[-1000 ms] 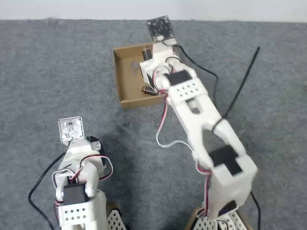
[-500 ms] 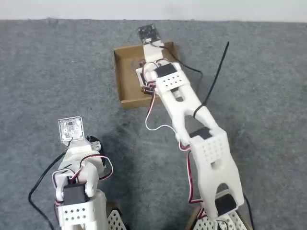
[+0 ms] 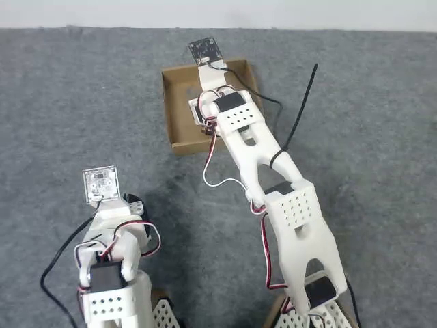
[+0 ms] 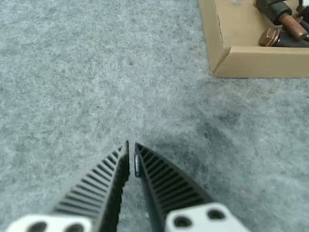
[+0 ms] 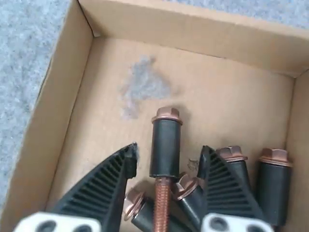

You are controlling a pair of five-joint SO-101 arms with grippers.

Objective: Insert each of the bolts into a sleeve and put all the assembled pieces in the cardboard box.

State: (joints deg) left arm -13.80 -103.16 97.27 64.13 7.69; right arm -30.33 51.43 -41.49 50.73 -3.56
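Note:
My right gripper (image 5: pixel 166 154) hangs open inside the cardboard box (image 5: pixel 72 82), its fingers on either side of an assembled bolt in a black sleeve (image 5: pixel 165 140) that lies on the box floor. Several more copper bolts in black sleeves (image 5: pixel 273 186) lie close by in the box. From above, the right arm (image 3: pixel 239 126) stretches over the box (image 3: pixel 174 102) at the back of the table. My left gripper (image 4: pixel 131 157) is shut and holds nothing, low over the grey carpet near the front left (image 3: pixel 102 188). A box corner with assembled pieces (image 4: pixel 277 26) lies beyond it.
Grey carpet (image 3: pixel 89 96) covers the table all around the box. A black cable (image 3: pixel 300 109) runs from the right arm toward the back right. Both arm bases stand at the front edge.
The right arm has lowered into the box. The left arm has kept still.

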